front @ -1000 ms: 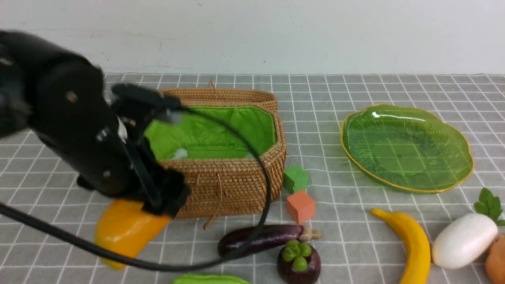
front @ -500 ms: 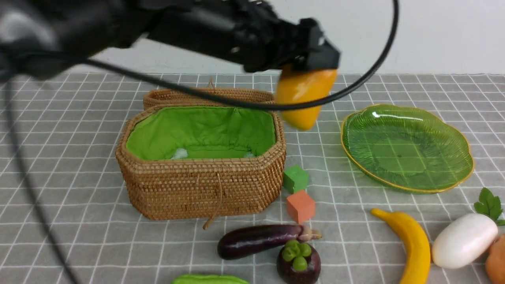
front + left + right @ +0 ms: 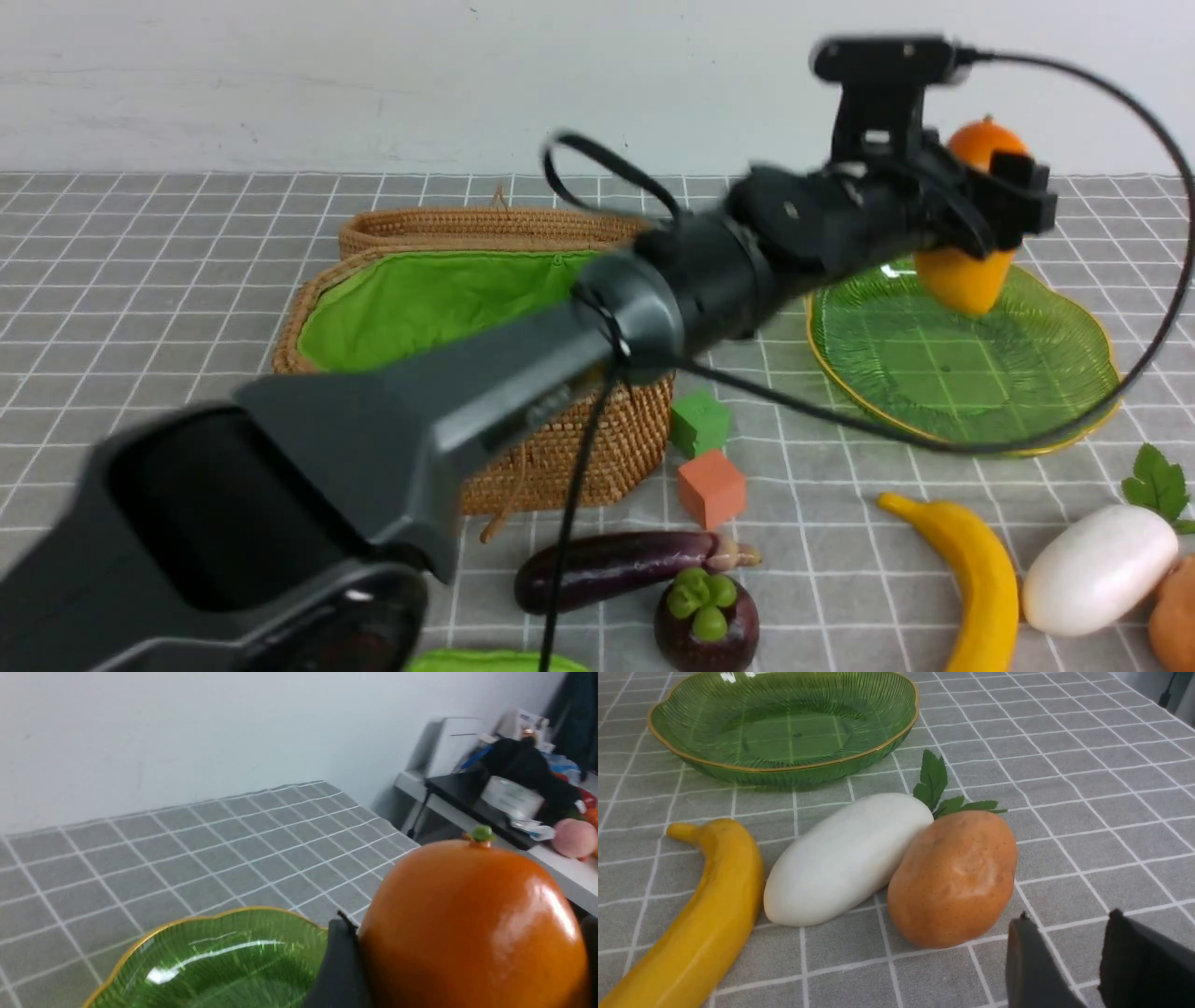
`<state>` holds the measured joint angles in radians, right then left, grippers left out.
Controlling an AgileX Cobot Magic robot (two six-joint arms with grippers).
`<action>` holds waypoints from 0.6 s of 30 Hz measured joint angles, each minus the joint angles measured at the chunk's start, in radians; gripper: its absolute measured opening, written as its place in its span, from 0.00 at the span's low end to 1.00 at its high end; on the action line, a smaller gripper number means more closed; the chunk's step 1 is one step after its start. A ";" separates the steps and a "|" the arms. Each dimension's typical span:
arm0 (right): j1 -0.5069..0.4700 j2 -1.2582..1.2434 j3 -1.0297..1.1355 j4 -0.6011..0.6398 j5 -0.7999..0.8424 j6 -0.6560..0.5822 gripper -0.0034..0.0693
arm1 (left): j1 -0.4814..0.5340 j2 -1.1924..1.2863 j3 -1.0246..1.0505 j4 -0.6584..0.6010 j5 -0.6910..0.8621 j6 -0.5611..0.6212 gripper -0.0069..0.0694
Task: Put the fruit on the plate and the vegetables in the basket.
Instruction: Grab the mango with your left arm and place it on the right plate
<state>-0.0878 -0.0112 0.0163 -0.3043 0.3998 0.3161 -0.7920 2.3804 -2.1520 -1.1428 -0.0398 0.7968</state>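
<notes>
My left gripper [image 3: 980,224] is shut on the orange-yellow mango [image 3: 966,275] and holds it in the air over the far side of the green plate [image 3: 1027,392]. In the left wrist view the mango [image 3: 472,924] fills the space between the fingers, with the plate [image 3: 219,970] below. The banana [image 3: 980,579] and mangosteen [image 3: 707,621] lie on the cloth in front. Eggplant [image 3: 607,569], radish [image 3: 1097,569], potato [image 3: 1176,611] and gourd [image 3: 495,663] also lie on the cloth. My right gripper [image 3: 1068,915] stands open and empty beside the potato [image 3: 955,877]. The basket [image 3: 616,439] is open.
A green cube [image 3: 698,422] and an orange cube [image 3: 711,487] sit between the basket and the plate. My left arm stretches across the basket and hides much of it. A wall stands close behind the table. A cable hangs from the left arm over the plate.
The left arm lifted the mango from the cloth left of the basket, carried it over the basket to the right, and now holds it above the plate.
</notes>
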 joint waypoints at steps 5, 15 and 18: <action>0.000 0.000 0.000 0.000 0.000 0.000 0.38 | -0.003 0.056 0.000 -0.029 0.015 0.001 0.83; 0.000 0.000 0.000 0.000 -0.001 0.000 0.38 | -0.002 0.057 -0.003 -0.030 0.026 0.004 0.84; 0.000 0.000 0.000 0.000 -0.001 0.000 0.38 | -0.002 0.056 -0.003 -0.031 0.026 0.011 0.84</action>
<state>-0.0878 -0.0112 0.0163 -0.3043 0.3988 0.3161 -0.7941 2.4364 -2.1553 -1.1742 -0.0138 0.8082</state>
